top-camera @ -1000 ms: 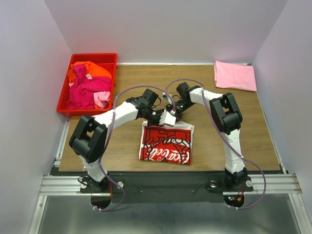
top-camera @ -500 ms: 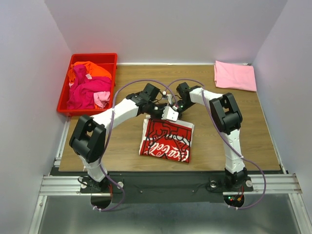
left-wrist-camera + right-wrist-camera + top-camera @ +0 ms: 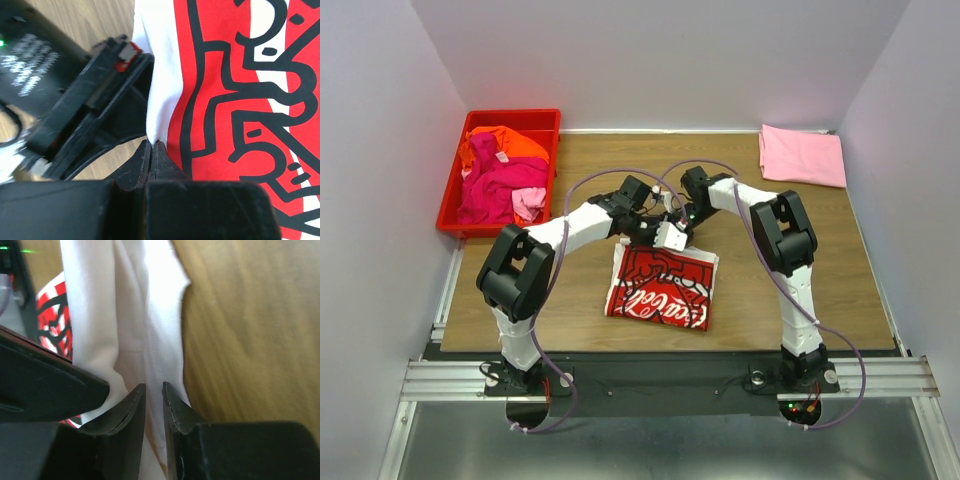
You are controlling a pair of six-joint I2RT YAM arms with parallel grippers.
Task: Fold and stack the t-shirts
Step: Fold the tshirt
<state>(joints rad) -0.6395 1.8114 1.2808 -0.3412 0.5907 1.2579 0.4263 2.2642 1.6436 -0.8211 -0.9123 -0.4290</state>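
Observation:
The white t-shirt with the red print (image 3: 660, 290) lies folded at the table's middle. Both grippers meet at its far edge. My left gripper (image 3: 660, 237) is shut on a white hem of that shirt (image 3: 160, 90), the cloth pinched at the fingertips (image 3: 151, 145). My right gripper (image 3: 153, 387) stands just beside it, jaws a little apart, with white cloth (image 3: 140, 315) running loosely through the gap. A pale pink t-shirt (image 3: 802, 155) lies folded at the far right corner. Orange and magenta t-shirts (image 3: 500, 175) are heaped in the bin.
A red plastic bin (image 3: 448, 205) stands at the far left of the table. Bare wood (image 3: 790, 290) lies right of the white shirt. White walls close in the table on three sides.
My right gripper's jaws have parted slightly around the cloth. The left arm's elbow has swung right, and both grippers have shifted a little toward the far side.

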